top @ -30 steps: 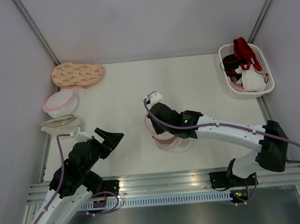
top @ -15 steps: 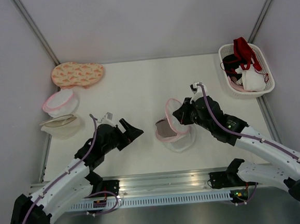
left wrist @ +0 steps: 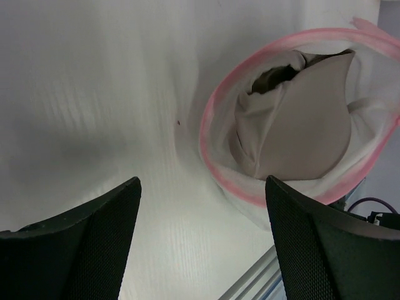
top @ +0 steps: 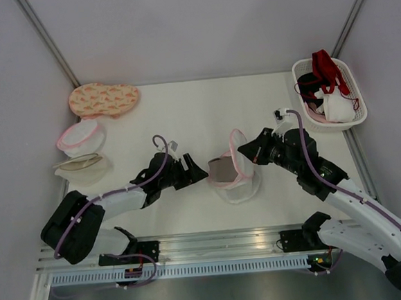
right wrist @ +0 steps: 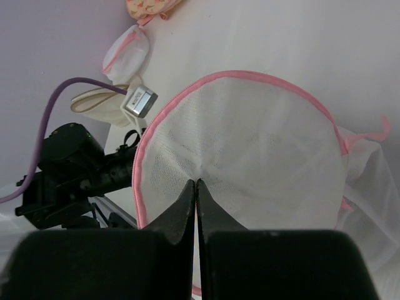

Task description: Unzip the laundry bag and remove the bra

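Left gripper [top: 198,172] is spread wide with nothing in it. In the top view it sits low over the table [top: 184,116] at centre frame, aimed right, straight at the mouth of the laundry bag [top: 236,182]. In the left wrist view the pink rim [left wrist: 209,134] of the opening fills the upper right of the frame, facing the fingers [left wrist: 81,244]. The bra [left wrist: 300,119] is right there inside, a taupe cup bulging toward the opening, not out yet. So the reach looks like a straight push forward, a bit toward the right of that picture. The cup's long side runs roughly upper right to lower left across the opening. My guess is the rim is what's most likely to get pinched along with the cup.

Right gripper [right wrist: 197,185] is clamped fully closed on the mesh of the bag's flap [right wrist: 250,144], holding it up on edge so the mouth gapes to the left. That arm's busy, so the grab falls to the left one, which is just beside the opening anyway.

Nothing sits between the left fingers and the bag. Everything else is well apart:
- a white basket [top: 358,99] of garments at upper right
- a patterned pouch [top: 104,99], another pink-rimmed bag [top: 81,136] and a beige-rimmed bag [top: 81,166] down the left edge
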You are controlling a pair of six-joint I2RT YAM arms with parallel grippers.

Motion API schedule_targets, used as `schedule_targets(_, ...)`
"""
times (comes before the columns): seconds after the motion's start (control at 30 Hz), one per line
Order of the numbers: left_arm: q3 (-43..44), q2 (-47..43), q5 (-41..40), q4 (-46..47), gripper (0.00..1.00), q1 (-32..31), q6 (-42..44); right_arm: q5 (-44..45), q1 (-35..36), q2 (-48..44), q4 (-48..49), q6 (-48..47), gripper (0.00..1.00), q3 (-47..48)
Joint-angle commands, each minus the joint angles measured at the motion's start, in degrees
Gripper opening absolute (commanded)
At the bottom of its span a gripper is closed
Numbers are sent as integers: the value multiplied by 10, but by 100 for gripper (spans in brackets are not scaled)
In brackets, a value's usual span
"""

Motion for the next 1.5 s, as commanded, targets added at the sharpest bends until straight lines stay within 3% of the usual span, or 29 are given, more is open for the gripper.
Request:
schedule_targets(0.0,13,39,3,90,84,-2,33,-58,-17,-12,36,12,0,-7)
schedule_targets(0.13,27,78,2,116,84,-2,13,-66,-23,-14,35,7,1,-9)
schedule_targets(0.27,84,119,-5,39,77,-3,17,-69,-30,-18,33,6,1,-4)
schedule_targets(0.4,130,166,-10,-13,56,-3,22,-72,-35,-19,28,3,1,-3)
schedule_targets(0.8,137,188,-3,-42,15,-4,16,-86,-60,-15,25,-7,0,-5)
schedule_targets(1.13,140,227,72,49,24,-6,-23,-104,-69,-6,28,-10,0,-6)
schedule_targets(1.37,144,230,82,41,25,-6,-27,-108,-77,-6,26,-15,0,-7)
schedule_targets(1.47,133,203,50,11,26,-5,-27,-109,-79,-6,24,-16,0,-8)
